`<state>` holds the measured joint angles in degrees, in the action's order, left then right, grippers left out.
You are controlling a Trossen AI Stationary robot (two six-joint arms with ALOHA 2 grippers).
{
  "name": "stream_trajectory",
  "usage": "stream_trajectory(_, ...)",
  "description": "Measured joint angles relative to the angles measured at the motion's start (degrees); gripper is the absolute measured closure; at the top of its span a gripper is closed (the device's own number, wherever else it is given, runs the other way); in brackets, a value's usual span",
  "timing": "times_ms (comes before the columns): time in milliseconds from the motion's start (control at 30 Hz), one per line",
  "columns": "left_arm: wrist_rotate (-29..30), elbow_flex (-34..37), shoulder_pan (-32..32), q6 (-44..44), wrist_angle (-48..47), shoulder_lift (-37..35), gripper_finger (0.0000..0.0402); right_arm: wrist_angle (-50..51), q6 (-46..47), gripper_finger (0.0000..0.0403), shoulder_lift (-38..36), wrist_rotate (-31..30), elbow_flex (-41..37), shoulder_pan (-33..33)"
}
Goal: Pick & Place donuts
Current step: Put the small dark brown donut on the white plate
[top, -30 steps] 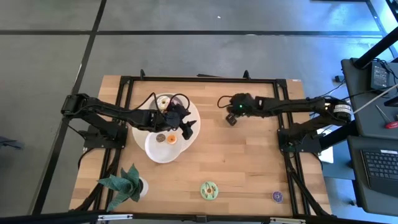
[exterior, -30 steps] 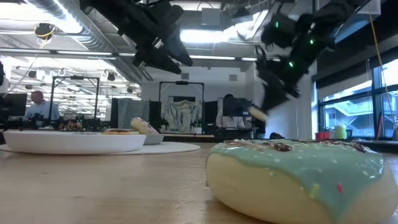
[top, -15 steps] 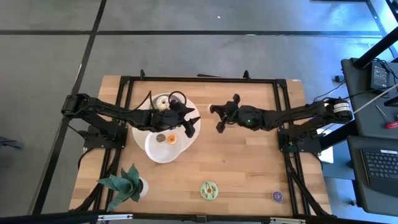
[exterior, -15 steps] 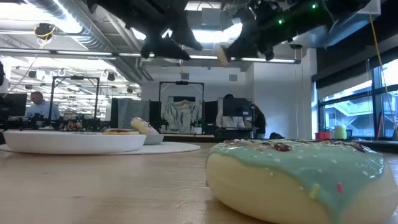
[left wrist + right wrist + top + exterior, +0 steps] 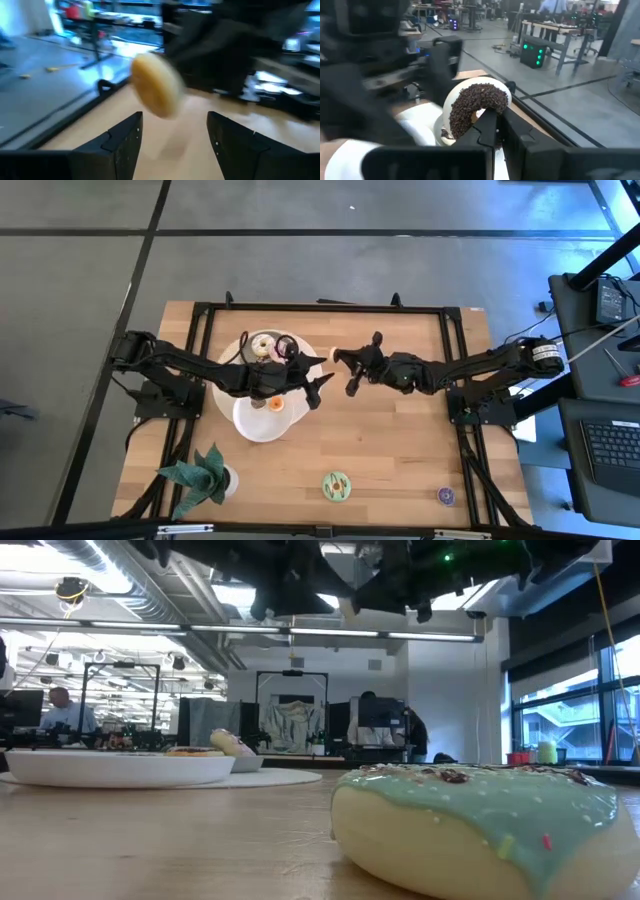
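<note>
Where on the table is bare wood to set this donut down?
Bare wood lies between the plates and the green donut, and on to the purple donut. The plates, holding donuts under the left gripper, are crowded.

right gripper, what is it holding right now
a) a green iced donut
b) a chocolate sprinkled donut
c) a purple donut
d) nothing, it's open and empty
b) In the right wrist view the right gripper is shut on a chocolate sprinkled donut, while the green iced donut and the purple donut lie on the table near its front edge.
</note>
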<state>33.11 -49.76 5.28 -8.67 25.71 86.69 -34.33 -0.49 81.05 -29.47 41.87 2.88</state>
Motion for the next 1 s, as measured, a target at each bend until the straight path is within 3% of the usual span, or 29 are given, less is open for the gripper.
stream_trajectory(167,4.94,0.02,-0.02,2.37,2.91,1.49,0.0199,-1.99,-1.51,0.0385,1.45,-0.66,0.0,0.76)
stream_trajectory(633,4.96,0.02,-0.04,2.43,4.59,1.54,0.0239,-2.44,-1.48,0.0385,1.56,-1.98,0.0,0.76)
stream_trajectory(1000,4.91,0.02,-0.02,2.46,4.95,1.54,0.0308,-2.46,-0.67,0.038,1.56,-1.99,0.0,0.74)
